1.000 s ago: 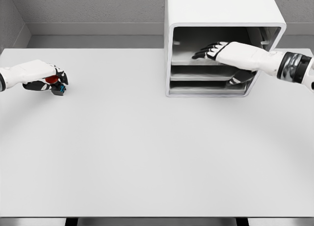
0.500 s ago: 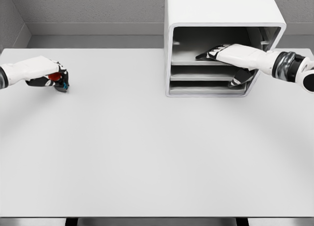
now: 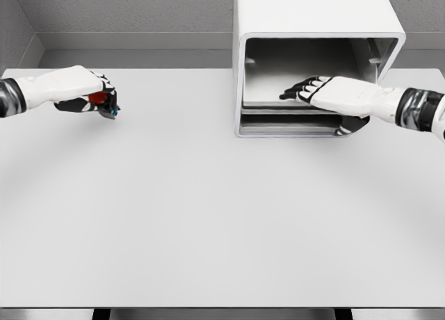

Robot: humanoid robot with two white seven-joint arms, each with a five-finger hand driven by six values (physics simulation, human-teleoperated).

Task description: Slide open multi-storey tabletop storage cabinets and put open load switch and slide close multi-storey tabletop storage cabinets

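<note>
While the right hand (image 3: 334, 96) lies flat-fingered inside the cabinet (image 3: 313, 28), left fingers (image 3: 104, 97) clamp the switch (image 3: 102, 101).

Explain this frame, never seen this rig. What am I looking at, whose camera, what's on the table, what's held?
It is a simulator render from a camera on a humanoid robot's head, looking down at a white table. Both white arms are the robot's own. The left hand grips a small red and blue part, the load switch. The right hand reaches into the open white storage cabinet at the back of the table, fingers extended flat over a tray. Nothing else shows on the table.
</note>
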